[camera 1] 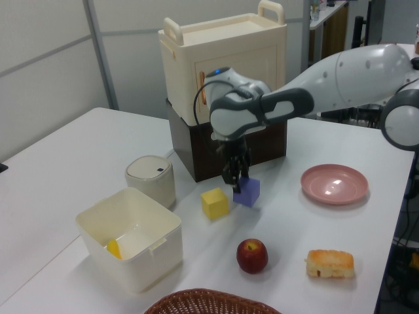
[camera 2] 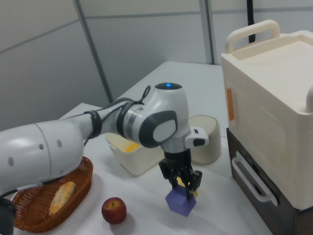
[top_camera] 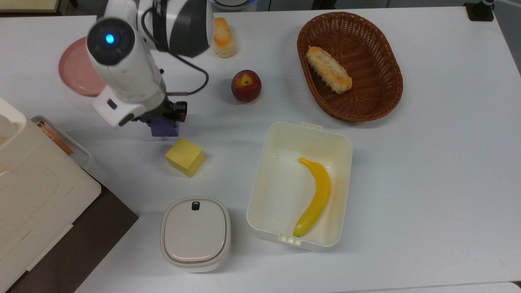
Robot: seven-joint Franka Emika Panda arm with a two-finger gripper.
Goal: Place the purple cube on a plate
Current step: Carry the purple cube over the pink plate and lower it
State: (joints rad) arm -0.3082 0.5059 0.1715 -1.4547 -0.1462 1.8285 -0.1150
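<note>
Presently the gripper [camera 1: 239, 180] has its two fingers closed on the top of the purple cube [camera 1: 247, 193], which hangs tilted, one corner lowest. In the left view and the right view the cube [camera 2: 181, 201] appears raised off the white table [top_camera: 427, 162]; the top view does not settle this, since there the arm's wrist covers most of the cube [top_camera: 165, 128] and leaves only a strip of its violet face on show. A cube has no long axis; its tilt is plain in the right view, where a lower corner points at the table. In the top view the pink plate [top_camera: 75, 71] lies at ten o'clock of the cube, well apart and partly behind the arm, while the left view shows the plate [camera 1: 334, 184] whole and bare at three o'clock of the cube. The yellow cube [top_camera: 184, 156] sits near the purple one at five o'clock in the top view; in the right view it is nearly hidden behind the fingers. The top view also shows the peach [top_camera: 246, 85] at two o'clock of the cube, a banana [top_camera: 314, 197] in the open cream box [top_camera: 344, 142], and a bread roll [top_camera: 329, 69] in the wicker basket [top_camera: 388, 77].
</note>
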